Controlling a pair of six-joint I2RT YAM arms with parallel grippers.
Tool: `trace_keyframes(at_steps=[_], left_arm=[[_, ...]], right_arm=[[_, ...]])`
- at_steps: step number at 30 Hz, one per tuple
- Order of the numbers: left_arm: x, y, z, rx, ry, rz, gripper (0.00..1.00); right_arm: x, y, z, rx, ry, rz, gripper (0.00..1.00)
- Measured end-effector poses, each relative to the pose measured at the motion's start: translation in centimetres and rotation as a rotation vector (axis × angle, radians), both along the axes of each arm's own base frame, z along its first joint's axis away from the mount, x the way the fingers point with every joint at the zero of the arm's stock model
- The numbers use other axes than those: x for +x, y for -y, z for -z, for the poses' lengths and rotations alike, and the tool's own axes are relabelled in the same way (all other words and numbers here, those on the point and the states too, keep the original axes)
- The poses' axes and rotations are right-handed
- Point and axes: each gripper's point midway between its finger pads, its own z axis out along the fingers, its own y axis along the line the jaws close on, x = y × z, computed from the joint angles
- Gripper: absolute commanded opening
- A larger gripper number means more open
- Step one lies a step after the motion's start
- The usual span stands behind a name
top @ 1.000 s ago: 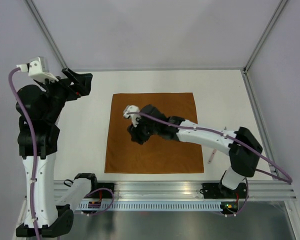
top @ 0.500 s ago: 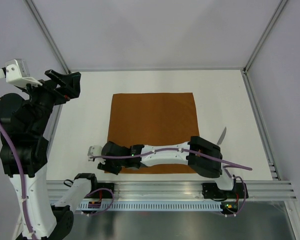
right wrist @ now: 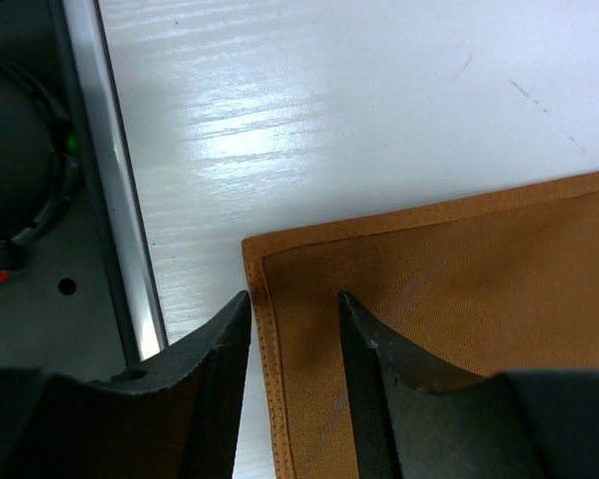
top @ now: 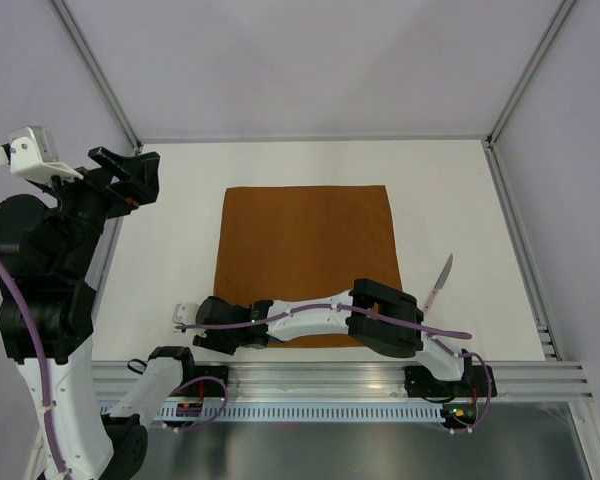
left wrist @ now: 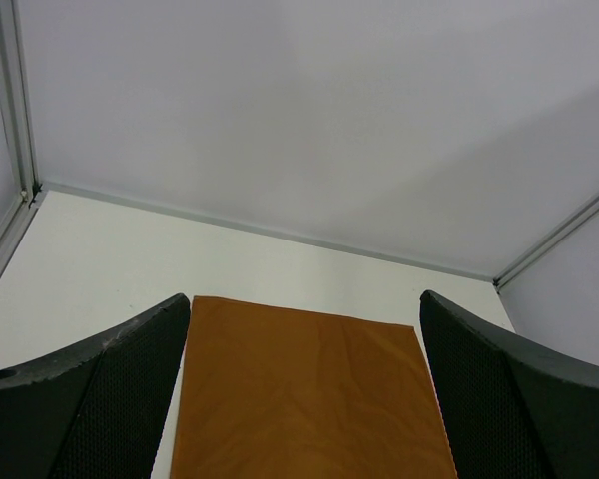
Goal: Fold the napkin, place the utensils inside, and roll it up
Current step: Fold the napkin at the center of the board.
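Napkin (top: 305,260) is lying flat, unfolded, mid table (top: 175,240). Knife (top: 440,282) is sitting just off its right edge. Right gripper (right wrist: 293,304) is straddling the near-left corner, jaws apart, nothing clamped. Left gripper (left wrist: 304,299) is hovering high, jaws apart, empty. Fold, knife placement and roll are all pending.

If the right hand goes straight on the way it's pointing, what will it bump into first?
The napkin. The right hand points down at its corner, with the hemmed edge between its open fingers, so it would probably meet the napkin first, with the table just under it. Depth is unclear.
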Motion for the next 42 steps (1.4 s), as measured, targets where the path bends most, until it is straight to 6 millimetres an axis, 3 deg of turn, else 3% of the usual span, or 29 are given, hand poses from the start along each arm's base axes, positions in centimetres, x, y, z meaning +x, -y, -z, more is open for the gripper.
trace_keyframes(at_steps=[6, 18, 32, 36, 42], left_arm=[[-0.8, -0.1, 0.0, 0.0, 0.013, -0.004, 1.0], [-0.4, -0.1, 1.1, 0.0, -0.017, -0.004, 1.0], [0.1, -0.1, 1.8, 0.001, -0.038, -0.003, 1.0], [0.7, 0.0, 2.6, 0.0, -0.062, -0.001, 1.0], [2.0, 0.3, 4.4, 0.0, -0.111, 0.016, 1.0]], right_arm=[[0.3, -0.1, 0.6, -0.005, 0.018, 0.0, 0.45], [1.5, 0.1, 0.6, -0.017, 0.028, 0.0, 0.13], [3.2, 0.6, -0.6, -0.029, 0.001, 0.011, 0.07], [4.3, 1.2, -1.9, -0.022, -0.005, 0.029, 0.06], [8.0, 2.5, -6.2, 0.041, 0.01, 0.098, 0.06]])
